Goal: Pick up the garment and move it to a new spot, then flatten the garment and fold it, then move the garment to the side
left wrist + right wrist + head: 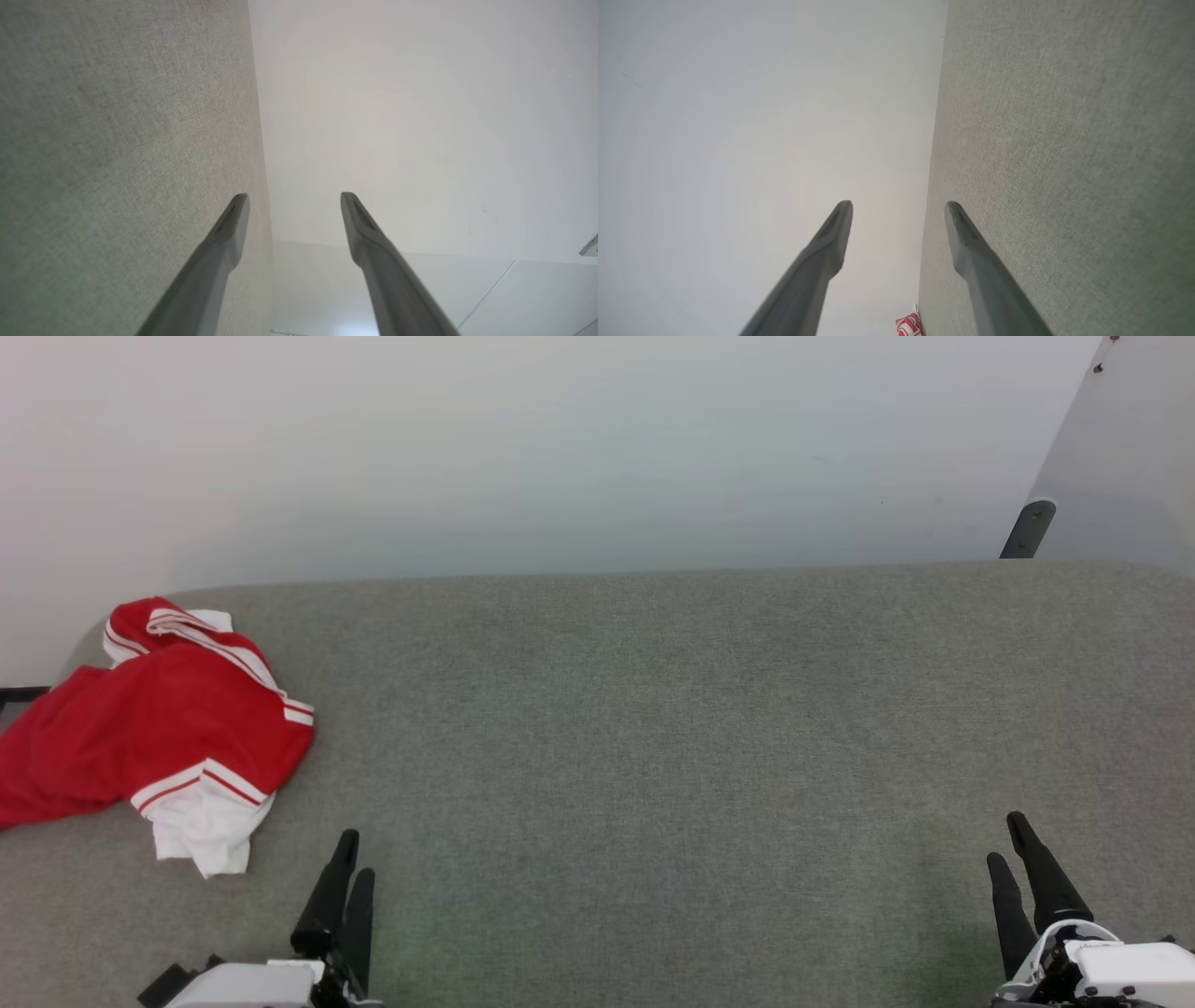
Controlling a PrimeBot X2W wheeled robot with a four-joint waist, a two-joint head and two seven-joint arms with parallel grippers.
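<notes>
The crumpled red jersey garment [159, 728], with white sleeves and red-white striped trim, lies bunched at about 9 o'clock in the head view. It sits on the far left part of the grey-green woven fabric tabletop [653, 728], and its left portion runs out of the frame. One white sleeve points toward 6 o'clock. In the right wrist view a small red-and-white patch of the garment [909, 325] shows at 6 o'clock, where the tabletop [1064, 163] meets the pale wall [738, 140].

The left gripper [355, 854] rests at 7 o'clock, near the garment's white sleeve but apart from it. Its two dark fingers stand spread in its own wrist view [294, 196], with nothing between them. The right gripper [1005, 840] sits at 5 o'clock, well apart from the garment. Its fingers [831, 233] are likewise parted and empty.
</notes>
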